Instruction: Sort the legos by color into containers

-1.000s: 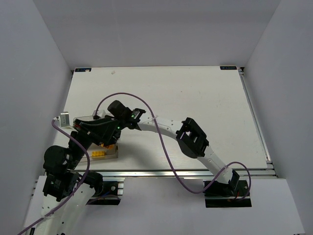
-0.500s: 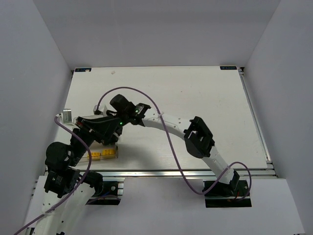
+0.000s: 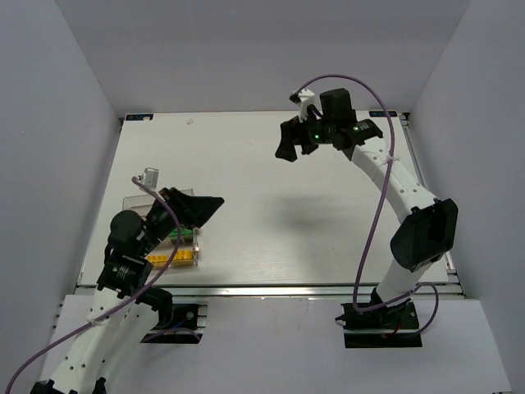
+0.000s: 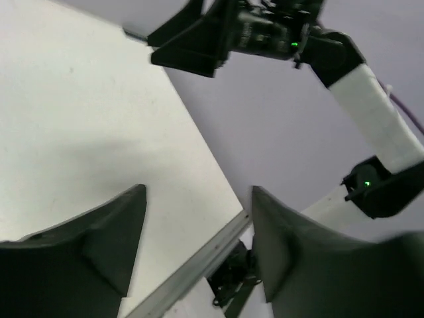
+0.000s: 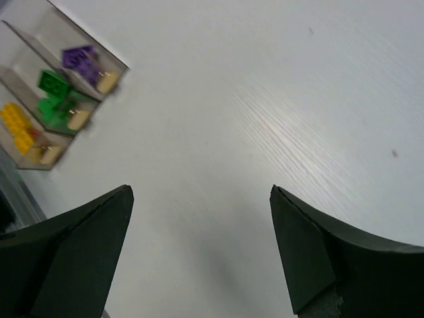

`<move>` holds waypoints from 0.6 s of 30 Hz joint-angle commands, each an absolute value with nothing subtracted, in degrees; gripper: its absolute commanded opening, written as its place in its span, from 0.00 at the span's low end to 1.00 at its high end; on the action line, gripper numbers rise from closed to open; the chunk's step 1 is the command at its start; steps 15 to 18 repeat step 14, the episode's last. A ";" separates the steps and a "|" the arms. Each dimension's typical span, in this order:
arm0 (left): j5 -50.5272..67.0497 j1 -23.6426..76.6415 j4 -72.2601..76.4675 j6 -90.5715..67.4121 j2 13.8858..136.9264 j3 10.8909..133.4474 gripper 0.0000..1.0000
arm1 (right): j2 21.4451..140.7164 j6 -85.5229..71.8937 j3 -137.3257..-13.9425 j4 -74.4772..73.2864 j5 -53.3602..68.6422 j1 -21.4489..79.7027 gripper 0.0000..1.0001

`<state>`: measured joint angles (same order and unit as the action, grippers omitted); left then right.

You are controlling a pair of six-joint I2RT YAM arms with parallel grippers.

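Three clear containers [image 5: 112,65] stand in a row at the table's left edge. In the right wrist view one holds a purple lego [image 5: 81,58], the middle one green legos [image 5: 52,94], and the nearest one yellow legos [image 5: 17,124]. The top view shows the green legos [image 3: 185,236] and yellow legos [image 3: 173,259] in the bins [image 3: 134,202], partly hidden by my left arm. My left gripper [image 3: 209,207] is open and empty, raised over the bins and pointing right. My right gripper [image 3: 289,149] is open and empty, high over the far right of the table.
The white table [image 3: 271,213] has a metal rail along its near edge [image 3: 328,287]. Grey walls close in the left, right and back. In the left wrist view my right arm [image 4: 371,112] and its gripper [image 4: 192,46] show ahead.
My right arm has pulled away from the bins and swung up to the far right. My left gripper has lowered and turned to the right. Both are empty.
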<state>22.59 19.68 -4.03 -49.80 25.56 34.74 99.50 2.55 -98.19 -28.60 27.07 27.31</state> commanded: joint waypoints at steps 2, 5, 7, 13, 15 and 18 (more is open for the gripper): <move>23.47 19.86 -9.04 -45.27 33.21 36.20 0.82 | 93.27 7.90 -95.20 -39.01 16.19 26.81 0.89; 23.12 20.39 -11.25 -41.49 39.78 37.44 0.92 | 87.57 9.14 -90.63 -38.24 11.17 26.02 0.89; 22.42 20.39 -12.39 -38.52 43.14 38.58 0.98 | 84.57 9.67 -84.74 -36.04 10.29 25.75 0.89; 21.18 20.92 -12.74 -32.26 53.86 42.36 0.98 | 75.96 10.27 -78.67 -34.99 5.99 25.40 0.89; 20.83 21.44 -12.57 -31.39 54.14 42.62 0.98 | 74.89 11.15 -77.71 -34.02 5.72 25.40 0.90; 20.83 21.44 -12.57 -31.39 54.14 42.62 0.98 | 74.89 11.15 -77.71 -34.02 5.72 25.40 0.90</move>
